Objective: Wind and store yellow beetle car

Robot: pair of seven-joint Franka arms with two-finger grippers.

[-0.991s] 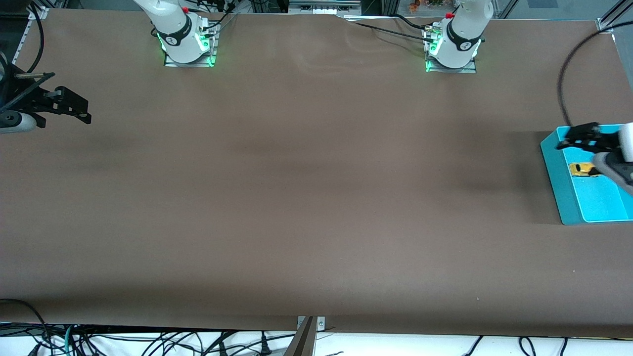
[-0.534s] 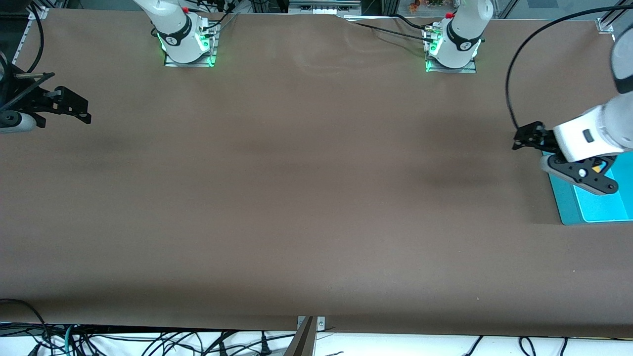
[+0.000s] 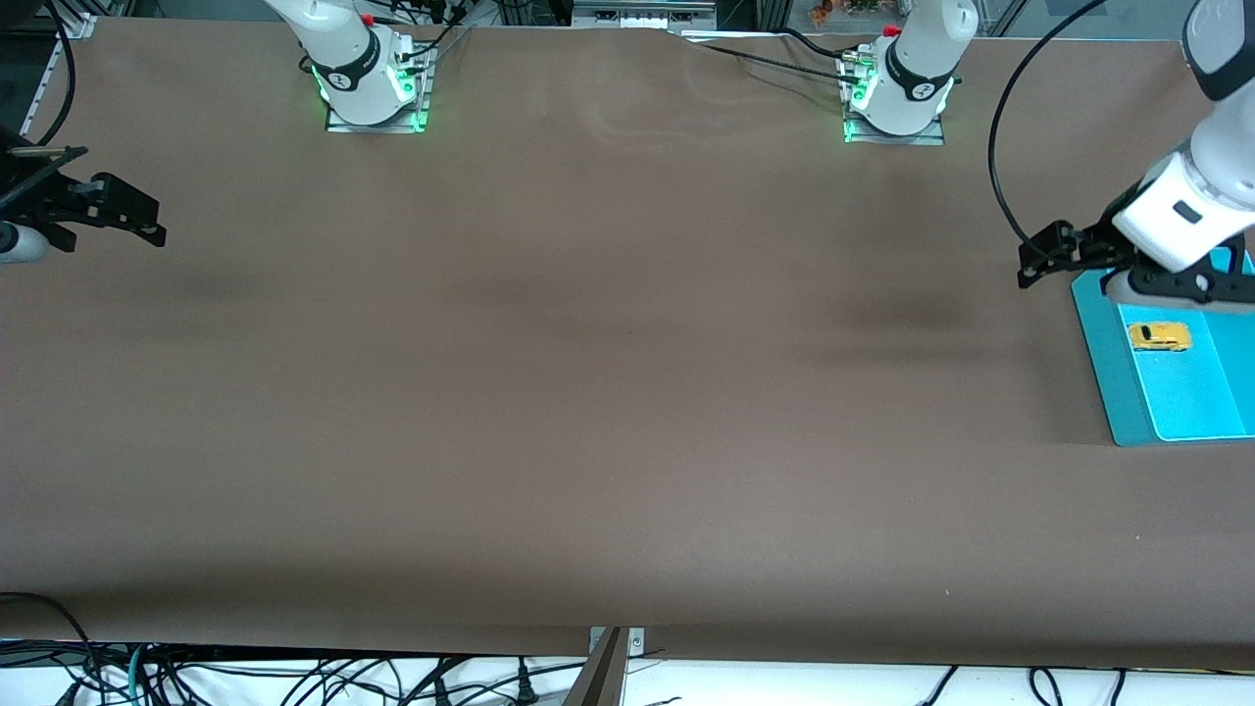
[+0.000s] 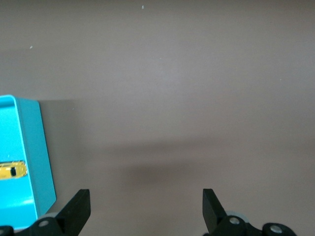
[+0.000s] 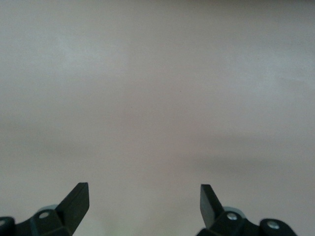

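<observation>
Left pincer [image 3: 1039, 260] now off tray [image 3: 1098, 353], tiny yellow beetle car [image 3: 1159, 336] uncovered.

Car [image 3: 1159, 336] lies in the tray [image 3: 1108, 373], which sits on the bench [image 3: 588, 392] at the left arm's end. Left tool [image 3: 1039, 260] hangs over bare bench just beside the tray's rim. Right tool [image 3: 137, 216] waits over the bench's right-arm end.
</observation>
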